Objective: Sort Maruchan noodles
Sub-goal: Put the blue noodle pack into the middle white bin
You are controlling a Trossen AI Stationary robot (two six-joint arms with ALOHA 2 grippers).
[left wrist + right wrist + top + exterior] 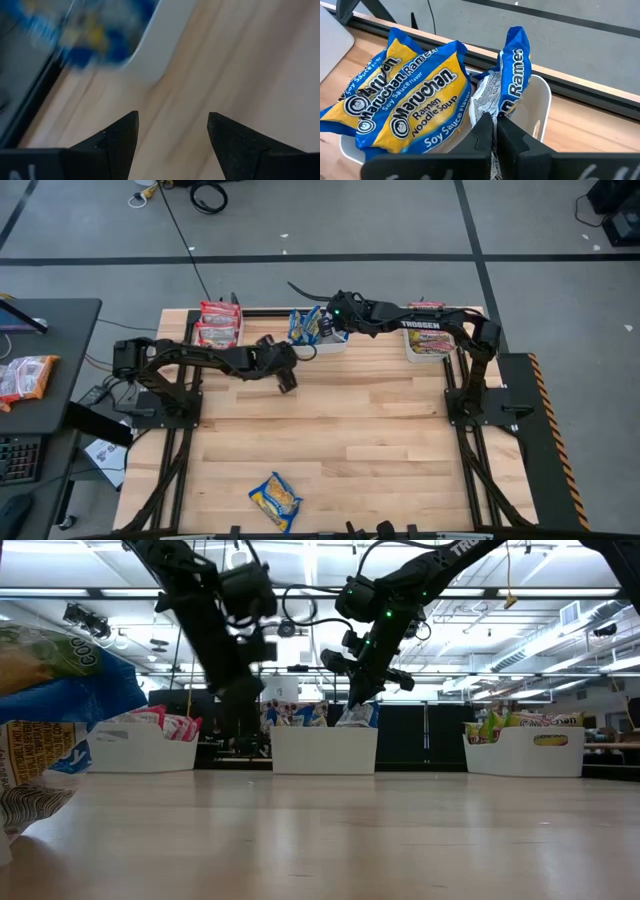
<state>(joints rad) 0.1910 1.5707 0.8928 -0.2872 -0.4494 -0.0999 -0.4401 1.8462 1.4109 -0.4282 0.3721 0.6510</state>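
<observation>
A blue-yellow Maruchan packet (514, 60) stands upright in the middle white bin (540, 102), beside two more blue-yellow packets (407, 105) lying in that bin. My right gripper (495, 132) hangs over the bin (335, 344) and is shut on the upright packet. My left gripper (288, 380) hovers open above bare table just on the near side of that bin, holding nothing (172, 130). One more blue-yellow packet (275, 500) lies flat by the table's near edge. Red packets (218, 322) fill the left bin. My right gripper pinches the upright blue-yellow packet between its two fingers at its silvery crinkled side (487, 100), coming from above and pointing down into the bin. The packet stands on end with its lower part inside the bin (355, 718). The fingers hide the exact spot of contact.
Three white bins line the far edge: left (140, 750), middle (325, 752) and right (525, 752), the right one with silvery-green-red packets (428, 340). The loose packet (40, 710) looms close to the low camera. Bare wood lies in between (350, 430).
</observation>
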